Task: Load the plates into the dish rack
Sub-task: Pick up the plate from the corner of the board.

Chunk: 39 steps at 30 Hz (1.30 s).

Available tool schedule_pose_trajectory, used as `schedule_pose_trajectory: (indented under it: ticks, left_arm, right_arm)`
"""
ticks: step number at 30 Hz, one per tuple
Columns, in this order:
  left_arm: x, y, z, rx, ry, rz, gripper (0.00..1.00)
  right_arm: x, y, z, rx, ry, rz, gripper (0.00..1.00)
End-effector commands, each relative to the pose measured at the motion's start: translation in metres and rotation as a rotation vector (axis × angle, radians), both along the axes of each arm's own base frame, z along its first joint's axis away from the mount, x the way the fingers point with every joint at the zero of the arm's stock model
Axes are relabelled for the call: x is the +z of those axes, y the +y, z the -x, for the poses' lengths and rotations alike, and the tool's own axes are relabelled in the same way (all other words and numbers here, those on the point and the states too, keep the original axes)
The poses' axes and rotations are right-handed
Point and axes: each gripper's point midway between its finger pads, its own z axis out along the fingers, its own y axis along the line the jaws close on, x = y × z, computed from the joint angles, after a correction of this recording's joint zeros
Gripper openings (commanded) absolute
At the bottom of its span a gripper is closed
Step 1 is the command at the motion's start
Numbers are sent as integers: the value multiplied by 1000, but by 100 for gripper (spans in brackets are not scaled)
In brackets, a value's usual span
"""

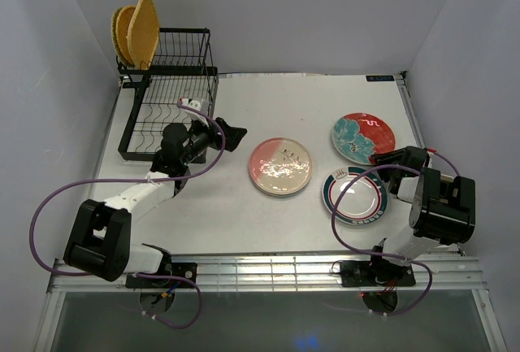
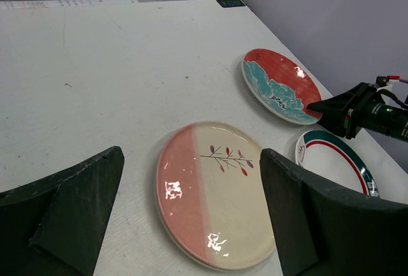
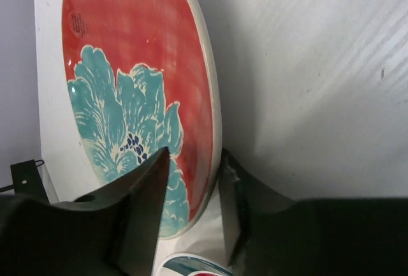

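The right claw [image 3: 194,156] straddles the rim of the red plate [image 3: 127,40] on the worktop [image 3: 306,65], well apart from the dish rack [image 1: 166,104]; whether it grips, I cannot tell. Clamp firmly, deep over the rim, before lifting. The left claw [image 2: 191,153] gapes wide, empty.

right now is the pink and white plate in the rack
No, the pink and white plate lies flat on the table, outside the dish rack.

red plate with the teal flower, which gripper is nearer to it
Right. The right gripper sits at the near rim of the red plate, a finger on either side. The left gripper is far off by the dish rack.
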Motion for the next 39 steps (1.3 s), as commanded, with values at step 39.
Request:
schedule_pose_trajectory:
  ticks: [39]
  left_arm:
    - [6,-17,10,-28,241,250,98]
  right_arm:
    - [140,42,26,152,-382,-18,8]
